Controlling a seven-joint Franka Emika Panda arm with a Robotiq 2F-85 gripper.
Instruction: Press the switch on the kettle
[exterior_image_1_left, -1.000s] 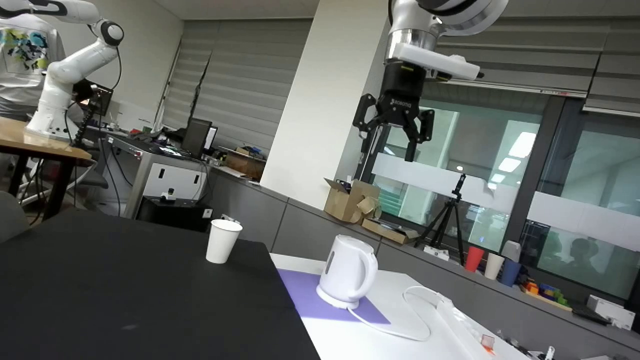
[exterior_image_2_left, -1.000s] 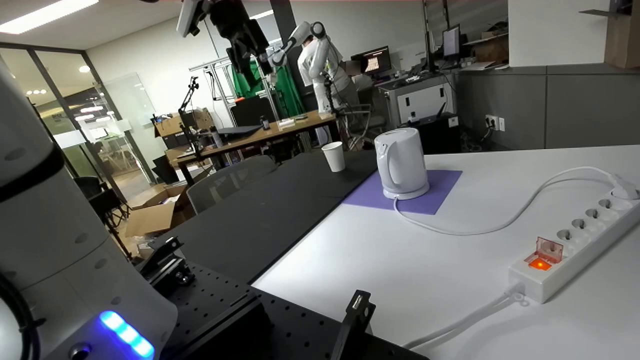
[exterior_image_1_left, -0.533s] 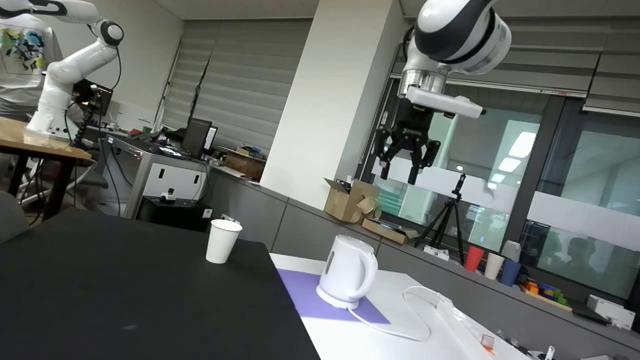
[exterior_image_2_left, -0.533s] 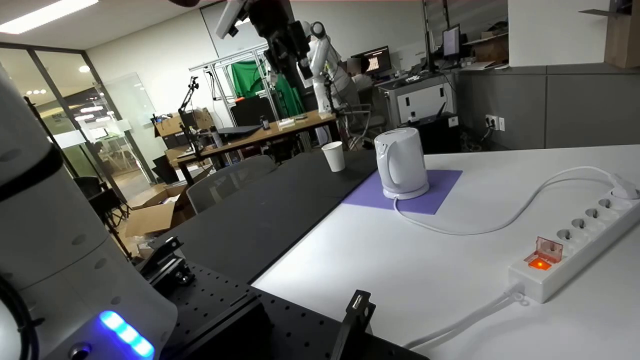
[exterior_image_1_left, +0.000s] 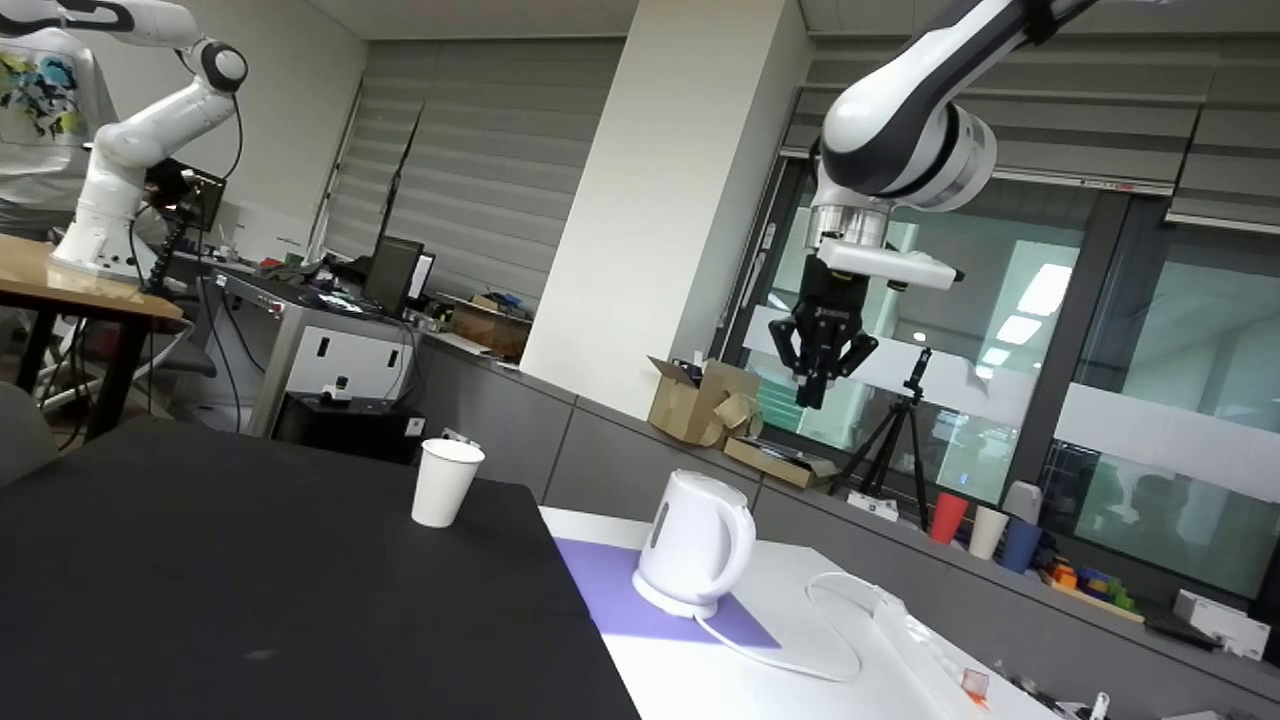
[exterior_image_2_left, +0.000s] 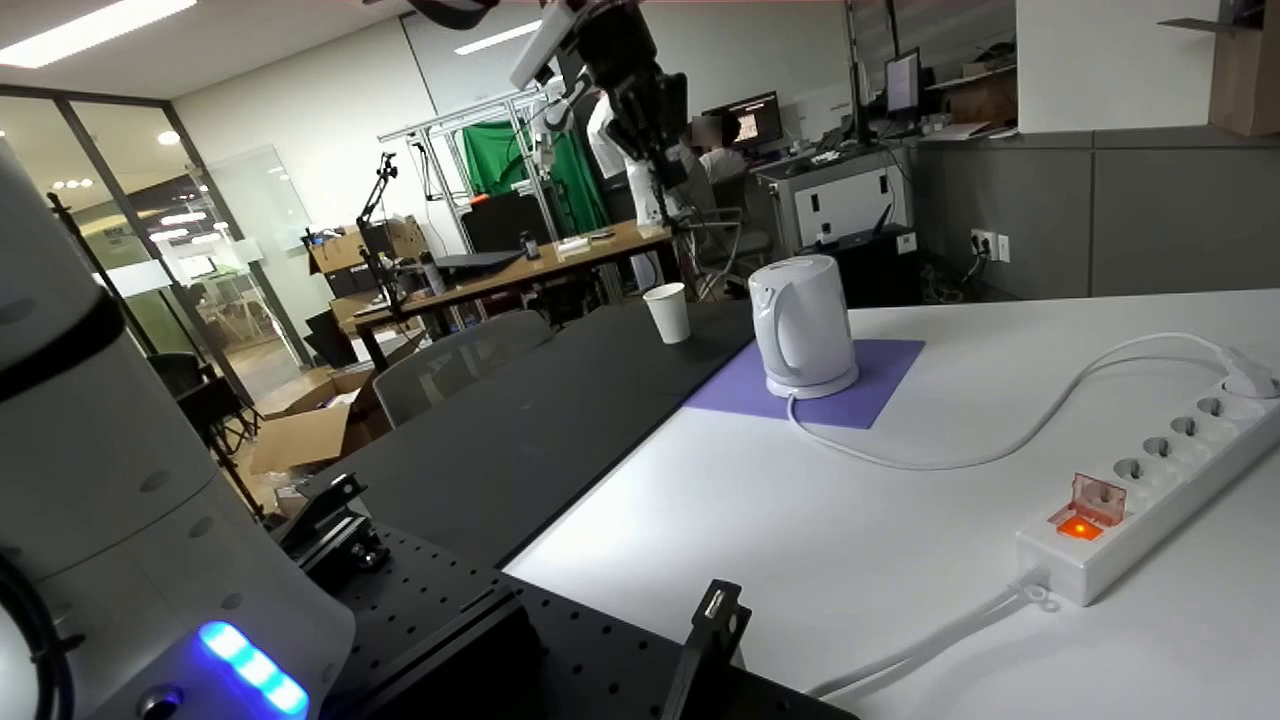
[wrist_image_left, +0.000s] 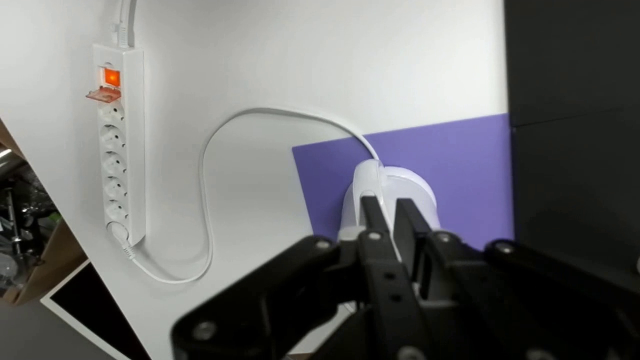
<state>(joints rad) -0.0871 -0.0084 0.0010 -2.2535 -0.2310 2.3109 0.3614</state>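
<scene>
The white kettle (exterior_image_1_left: 680, 550) stands upright on a purple mat in both exterior views, its loop handle (exterior_image_2_left: 784, 330) on one side. High above it, apart from it, hangs my gripper (exterior_image_1_left: 811, 390), pointing down. Seen from the wrist, the gripper (wrist_image_left: 387, 202) overlaps the kettle (wrist_image_left: 414, 195) and partly covers it, with the handle top (wrist_image_left: 367, 175) just beyond the fingertips. A narrow gap stands between the fingers, with nothing held in it. I cannot make out the switch for certain; part of the kettle is hidden behind the fingers.
A white paper cup (exterior_image_2_left: 668, 313) stands on the black tabletop (exterior_image_1_left: 300, 580) near the kettle. The purple mat (wrist_image_left: 460, 150) lies on the white table. A white cord (wrist_image_left: 205, 210) curves from the kettle to a power strip (wrist_image_left: 135, 150) with a lit orange switch.
My gripper has come down from higher up and, in an exterior view, moved right towards the kettle. Its fingers have drawn together from wide apart to a narrow gap. Kettle and cup stay put.
</scene>
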